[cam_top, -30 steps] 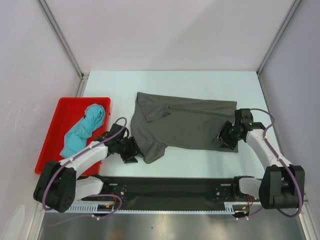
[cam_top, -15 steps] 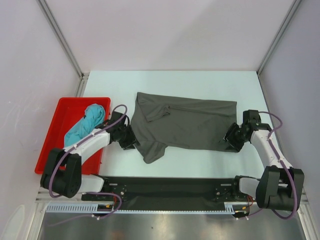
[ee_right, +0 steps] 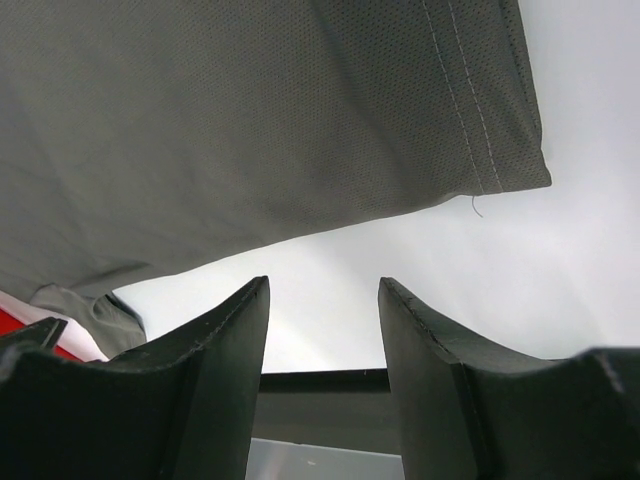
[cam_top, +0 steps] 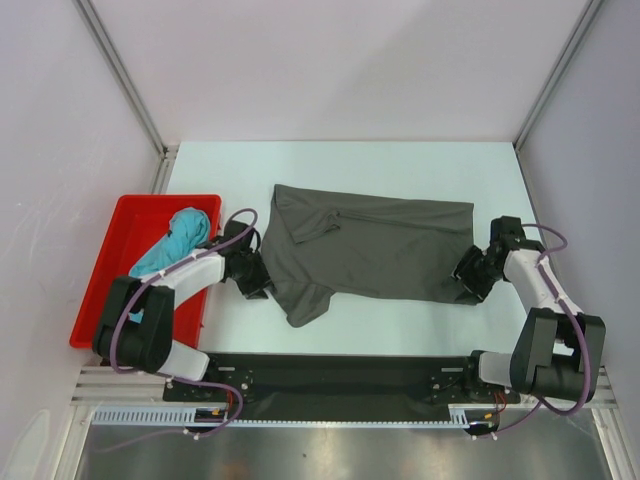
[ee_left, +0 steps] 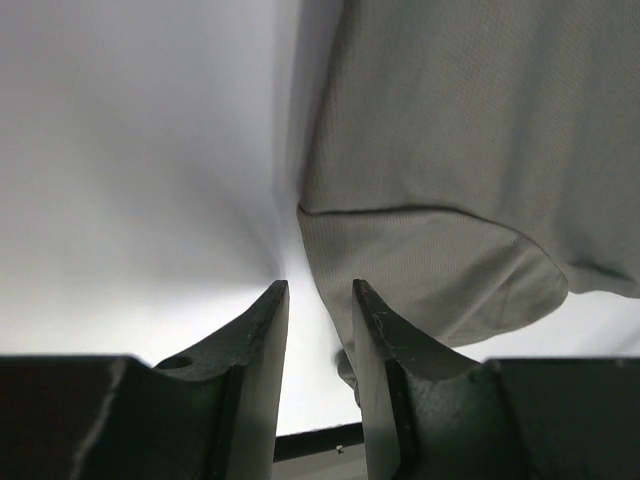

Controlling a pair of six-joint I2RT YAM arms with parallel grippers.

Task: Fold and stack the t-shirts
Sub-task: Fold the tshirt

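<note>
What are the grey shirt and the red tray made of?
The grey t-shirt looks like a thin, matte knit, perhaps synthetic: fine mesh pinholes and a double-stitched hem show. The red tray is probably moulded plastic: smooth, evenly coloured, with a raised rim.

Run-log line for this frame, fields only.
left gripper: open, at left edge of dark grey cloth t-shirt | right gripper: open, at its near-right corner | bright teal t-shirt: bunched in red plastic tray

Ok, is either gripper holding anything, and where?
Nothing is held: left gripper and right gripper are open and empty, beside the edges of the grey t-shirt.
</note>
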